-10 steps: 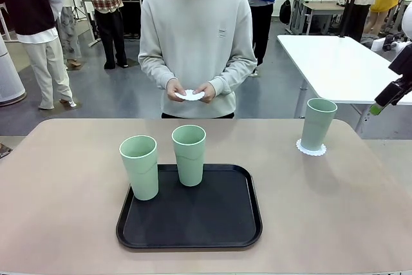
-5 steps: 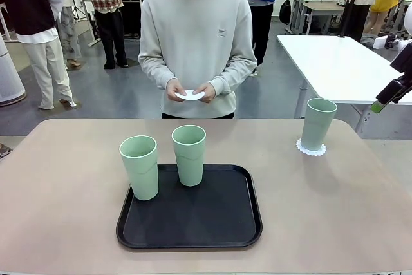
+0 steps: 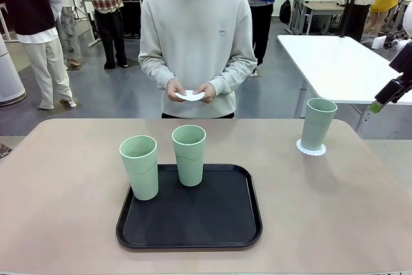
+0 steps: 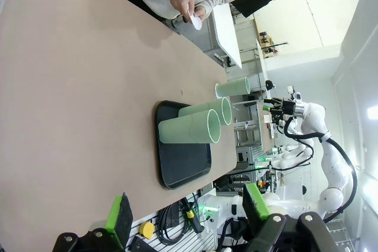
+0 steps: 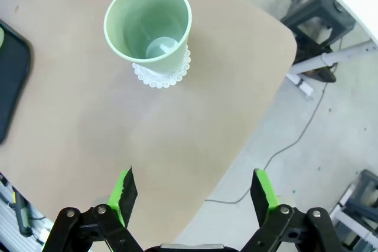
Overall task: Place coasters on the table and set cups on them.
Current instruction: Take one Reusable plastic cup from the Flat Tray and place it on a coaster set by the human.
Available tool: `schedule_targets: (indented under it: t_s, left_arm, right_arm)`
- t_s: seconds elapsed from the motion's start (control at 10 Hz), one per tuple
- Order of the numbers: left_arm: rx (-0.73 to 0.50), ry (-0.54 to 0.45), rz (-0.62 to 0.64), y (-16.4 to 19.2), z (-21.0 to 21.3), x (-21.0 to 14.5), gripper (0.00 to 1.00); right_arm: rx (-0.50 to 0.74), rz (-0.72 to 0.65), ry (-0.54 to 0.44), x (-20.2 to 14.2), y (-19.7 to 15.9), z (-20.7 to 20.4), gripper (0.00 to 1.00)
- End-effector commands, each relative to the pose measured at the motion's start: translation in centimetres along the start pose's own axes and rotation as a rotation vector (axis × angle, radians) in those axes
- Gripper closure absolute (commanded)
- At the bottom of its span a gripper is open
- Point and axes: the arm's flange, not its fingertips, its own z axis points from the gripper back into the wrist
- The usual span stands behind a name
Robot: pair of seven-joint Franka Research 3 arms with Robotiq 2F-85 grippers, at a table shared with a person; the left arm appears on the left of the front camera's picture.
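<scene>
one cup (image 3: 320,123) stands on a coaster (image 3: 311,149) at the right of the front frame, near the far edge of the table (image 3: 64,185). the left tray cup (image 3: 139,167) and the right tray cup (image 3: 189,154) stand close together in the black tray (image 3: 190,243) at the centre. a second coaster (image 3: 190,95) is in the person's hands (image 3: 207,91) at upper centre, not yet laid down.

the right gripper (image 5: 193,188) hangs over the table corner, jaws wide apart and empty. the left gripper (image 4: 188,208) is likewise spread and empty.

the tray cups are tall, narrow-based and close neighbours, so wide jaws reaching for one could knock the other over. the paper coaster looks light, so a cup set down off-centre could push it aside. a reach while the person lays the coaster could meet their hands.

against the earlier front frames, the right gripper has stayed in place at the right edge. the cups, tray and hands are unchanged.
</scene>
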Motion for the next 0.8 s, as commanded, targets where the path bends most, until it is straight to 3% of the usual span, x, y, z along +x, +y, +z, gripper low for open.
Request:
schedule_targets:
  t_s: [0.0,0.3,0.5,0.6,0.7]
  left_arm:
    - [-0.015,-0.006,-0.004,0.0,0.2,-0.1,0.0]
    - [-0.015,-0.006,-0.004,0.0,0.2,-0.1,0.0]
    - [-0.015,-0.006,-0.004,0.0,0.2,-0.1,0.0]
    - [-0.015,-0.006,-0.004,0.0,0.2,-0.1,0.0]
    - [-0.015,-0.006,-0.004,0.0,0.2,-0.1,0.0]
  right_arm:
    - [-0.01,0.016,-0.004,-0.2,-0.2,-0.4,0.0]
    - [0.0,0.0,0.0,0.0,0.0,0.0,0.0]
    - [0.056,-0.227,0.018,-4.7,0.5,1.0,0.0]
    - [0.086,-0.3,0.097,-8.0,0.6,-0.3,0.0]
    - [0.095,-0.325,0.109,-10.2,1.0,-1.1,0.0]
